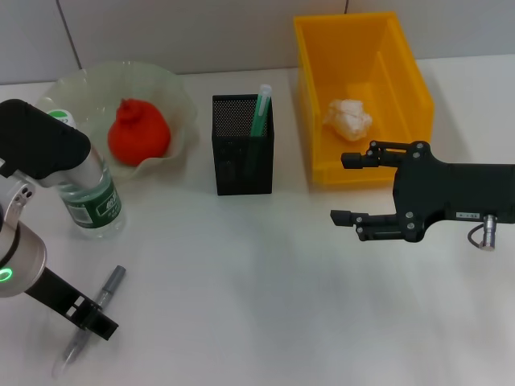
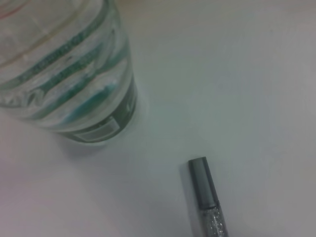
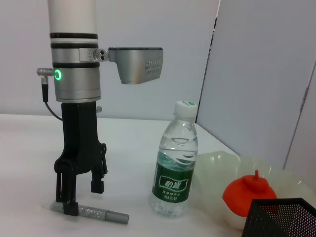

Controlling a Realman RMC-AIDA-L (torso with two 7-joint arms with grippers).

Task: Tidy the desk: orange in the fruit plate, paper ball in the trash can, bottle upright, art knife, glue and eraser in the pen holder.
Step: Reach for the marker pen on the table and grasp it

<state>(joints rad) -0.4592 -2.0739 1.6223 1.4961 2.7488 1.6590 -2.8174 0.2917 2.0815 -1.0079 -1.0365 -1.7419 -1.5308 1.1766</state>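
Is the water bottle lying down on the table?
No, the bottle stands upright on the desk, white cap on top, beside the fruit plate.

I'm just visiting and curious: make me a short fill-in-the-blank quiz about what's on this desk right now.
1. The orange lies in the pale-green ____.
2. The paper ball lies inside the ____ trash can.
3. The bottle stands ____ on the desk.
4. The left claw is down over a grey ____, while the right claw hovers open.

Missing words: fruit plate; yellow; upright; pen
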